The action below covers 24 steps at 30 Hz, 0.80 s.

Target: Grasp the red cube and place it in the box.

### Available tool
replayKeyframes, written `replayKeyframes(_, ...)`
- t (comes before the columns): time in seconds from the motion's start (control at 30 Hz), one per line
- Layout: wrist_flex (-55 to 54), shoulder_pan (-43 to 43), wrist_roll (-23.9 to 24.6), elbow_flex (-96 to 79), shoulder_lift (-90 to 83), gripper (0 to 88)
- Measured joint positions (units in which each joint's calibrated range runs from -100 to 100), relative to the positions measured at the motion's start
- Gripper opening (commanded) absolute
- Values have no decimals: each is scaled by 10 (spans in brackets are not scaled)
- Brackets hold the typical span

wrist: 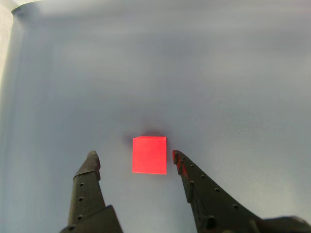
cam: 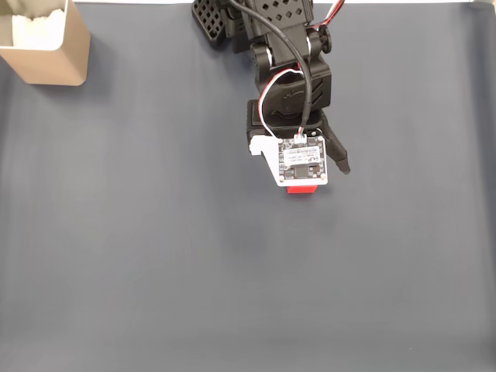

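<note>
Fixed view, left to right: the box (cam: 46,50) at the upper-left corner of the grey mat (cam: 155,256), white padding inside; the arm (cam: 283,70) right of centre, the red cube (cam: 301,189) peeking out beneath it. Wrist view: the gripper (wrist: 134,158) spread wide, the cube resting on the mat between its fingertips, nearer the right one.

Setting: lab/test bench, prob. Evidence: plain dark grey-blue mat (cam: 116,256) over whole tabletop, bare circuit board (cam: 301,161) w/ exposed wires (cam: 283,85) on arm.
</note>
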State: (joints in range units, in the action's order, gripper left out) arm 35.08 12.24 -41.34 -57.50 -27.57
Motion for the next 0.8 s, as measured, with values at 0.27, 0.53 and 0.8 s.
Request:
replayKeyframes(0.27,-14,-1,0,0,18,351)
replayKeyframes(0.53,-28,-1,0,0,37,348)
replayKeyframes(0.8,-35,0,0,0,55,347)
